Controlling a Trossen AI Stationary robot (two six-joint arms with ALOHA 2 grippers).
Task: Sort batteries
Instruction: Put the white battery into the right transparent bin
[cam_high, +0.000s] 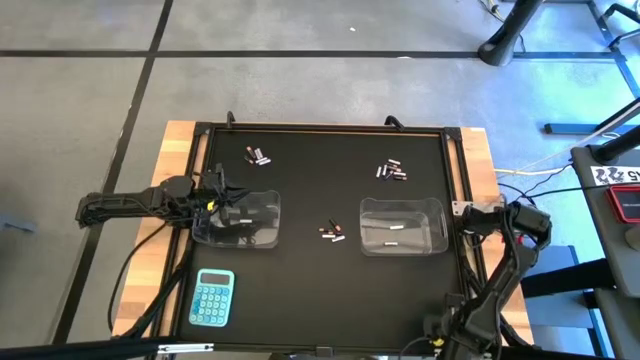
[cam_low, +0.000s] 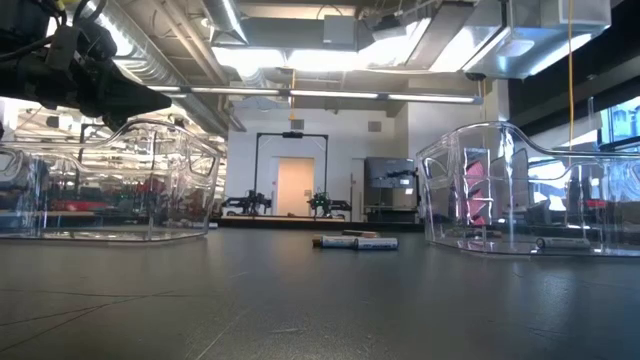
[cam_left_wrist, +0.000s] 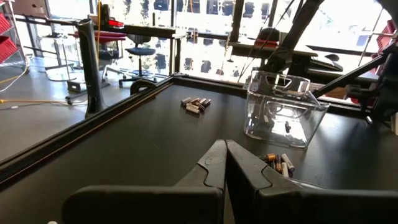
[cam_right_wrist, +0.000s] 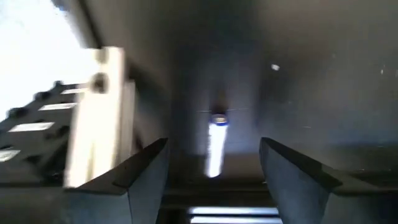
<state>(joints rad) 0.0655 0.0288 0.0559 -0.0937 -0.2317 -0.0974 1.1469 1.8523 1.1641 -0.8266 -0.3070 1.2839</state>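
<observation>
- The batteries lie in three loose clusters on the dark tabletop (cam_high: 320, 290): one cluster (cam_high: 259, 155) toward the far left, one (cam_high: 392, 171) toward the far right, and a small one (cam_high: 332, 232) near the middle, between the two clear tubs.
- Each cluster is a jumble, so the cylinders' long axes point several ways; none stands on end.
- In the low view the middle cluster (cam_low: 355, 241) lies flat, long axes running across the picture.
- The right tub (cam_high: 403, 225) holds two silvery-white batteries; the one at (cam_high: 394, 227) lies with its long axis across the table, left to right, as does the other nearer the tub's front edge.
- The left tub (cam_high: 238, 221) holds some small dark items under the arm; which way they point I cannot tell.
- The left gripper (cam_high: 225, 196) reaches in from the left edge and hangs over the left tub's rim; its fingers (cam_left_wrist: 208, 168) are pressed together, holding nothing.
- The right gripper (cam_high: 462, 221) sits near the table's front right corner, well in front of the right tub; its fingers (cam_right_wrist: 146, 168) stand wide apart and empty.
- In the right wrist view a pale cylinder (cam_right_wrist: 216, 142) lies between them, long axis running away from the camera.
- A blue calculator (cam_high: 212, 298) lies near the front left corner.
</observation>
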